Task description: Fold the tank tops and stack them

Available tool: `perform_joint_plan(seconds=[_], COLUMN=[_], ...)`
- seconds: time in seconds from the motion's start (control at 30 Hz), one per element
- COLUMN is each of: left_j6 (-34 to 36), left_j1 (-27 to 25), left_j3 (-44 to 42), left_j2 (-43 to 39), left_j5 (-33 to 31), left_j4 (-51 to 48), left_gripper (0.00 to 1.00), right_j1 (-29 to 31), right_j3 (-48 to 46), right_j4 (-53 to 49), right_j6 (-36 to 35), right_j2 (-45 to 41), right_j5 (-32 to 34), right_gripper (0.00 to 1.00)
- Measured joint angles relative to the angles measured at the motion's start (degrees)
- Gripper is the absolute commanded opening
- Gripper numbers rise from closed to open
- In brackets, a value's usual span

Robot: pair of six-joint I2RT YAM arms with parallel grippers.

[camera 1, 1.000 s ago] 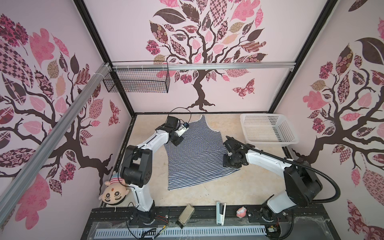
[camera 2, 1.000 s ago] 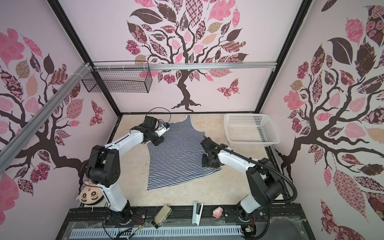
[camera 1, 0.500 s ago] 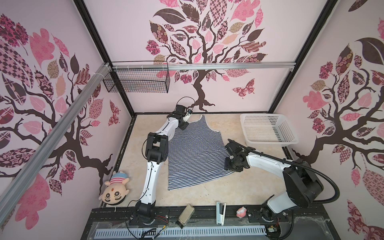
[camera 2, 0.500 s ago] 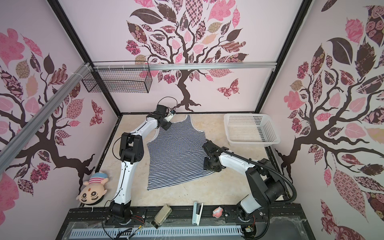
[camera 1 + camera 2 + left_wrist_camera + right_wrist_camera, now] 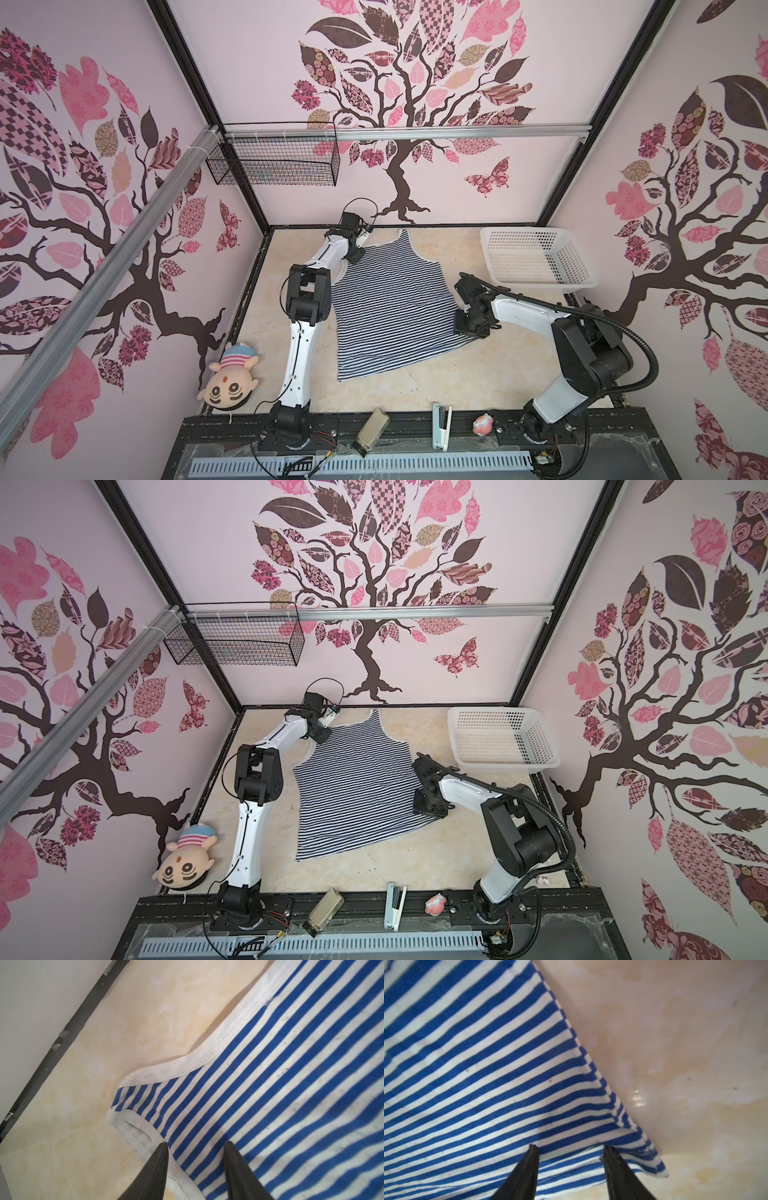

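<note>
Tank top (image 5: 390, 307) lies spread flat in the middle of the table (image 5: 519, 370), straps toward the back wall and hem toward the front rail, slightly skewed; both top views agree (image 5: 357, 787).

Starting at the left, a doll (image 5: 230, 384) lies at the front left corner, well apart from the cloth. My left gripper (image 5: 356, 257) is down at the top's far left strap. In the left wrist view (image 5: 196, 1145) its fingers (image 5: 158, 1167) stand moderately apart over the white trim and stripes, with nothing pinched between them.

Across the cloth, my right gripper (image 5: 469, 326) is at the right hem corner. In the right wrist view (image 5: 569, 1147) its fingers (image 5: 525, 1172) are also parted, tips at the striped fabric just inside that corner, clamping nothing. I cannot tell whether the tips press the cloth.

Farthest right, a white basket (image 5: 540, 283) stands in the back right corner, apart from the top.
</note>
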Motion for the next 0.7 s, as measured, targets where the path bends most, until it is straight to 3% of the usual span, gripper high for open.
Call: perform_joint_plan(seconds=[0.27, 0.5, 0.7], left_j6=[-0.5, -5.1, -9.7], left_j1=[3.8, 7.4, 8.5], left_j3=[-8.0, -14.3, -22.0], left_j2=[-4.5, -8.8, -14.0], left_j5=[-0.6, -1.8, -6.8], left_j4=[2.3, 0.8, -1.5], left_gripper=[0.46, 0.46, 0.47], right_j1=[-0.8, -2.9, -5.1], right_j3=[12.4, 26.9, 29.8], right_j4=[-2.6, -7.1, -7.3], right_j6=[-4.2, -7.3, -7.4], right_j2=[8.7, 18.5, 17.6], right_j5=[1.8, 5.7, 5.1], right_gripper=[0.54, 0.54, 0.55])
